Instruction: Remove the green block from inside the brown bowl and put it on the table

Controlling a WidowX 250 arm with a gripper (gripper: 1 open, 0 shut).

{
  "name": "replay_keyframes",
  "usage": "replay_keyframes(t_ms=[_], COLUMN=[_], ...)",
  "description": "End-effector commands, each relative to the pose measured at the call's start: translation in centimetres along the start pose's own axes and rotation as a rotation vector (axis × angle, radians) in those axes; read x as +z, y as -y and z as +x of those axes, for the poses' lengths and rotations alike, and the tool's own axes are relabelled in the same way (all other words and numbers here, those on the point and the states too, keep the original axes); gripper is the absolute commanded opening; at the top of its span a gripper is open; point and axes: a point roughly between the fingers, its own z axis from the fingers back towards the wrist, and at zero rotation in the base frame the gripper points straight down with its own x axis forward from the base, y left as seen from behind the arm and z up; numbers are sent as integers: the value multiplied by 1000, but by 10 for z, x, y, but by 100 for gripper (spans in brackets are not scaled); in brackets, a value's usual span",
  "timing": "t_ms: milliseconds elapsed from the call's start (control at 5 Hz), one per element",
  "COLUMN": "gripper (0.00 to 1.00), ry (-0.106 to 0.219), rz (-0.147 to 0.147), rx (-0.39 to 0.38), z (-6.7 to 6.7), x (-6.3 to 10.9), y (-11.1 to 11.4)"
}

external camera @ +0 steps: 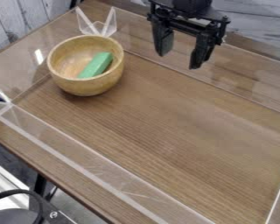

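The green block (99, 64) lies tilted inside the brown bowl (87, 80), which stands on the table (166, 131) at the upper left. My gripper (180, 54) hangs above the table to the right of the bowl, well apart from it, pointing down. Its two black fingers (161, 42) stand wide apart with nothing between them.
Clear raised edges (60, 149) run around the tabletop. A folded piece of clear plastic (98, 24) stands just behind the bowl. Bare wood stretches from the middle of the table to its near and right sides.
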Motion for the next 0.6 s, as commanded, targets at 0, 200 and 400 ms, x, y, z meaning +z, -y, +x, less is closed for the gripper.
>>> replay_keyframes(t_ms=[0,200,400], gripper=[100,100,100], ry=[3,1,10], rz=[11,8,7], rx=[14,-30,-61], z=[-3,-11,-19], x=[-6,-2,5], y=[-8,-24,-52])
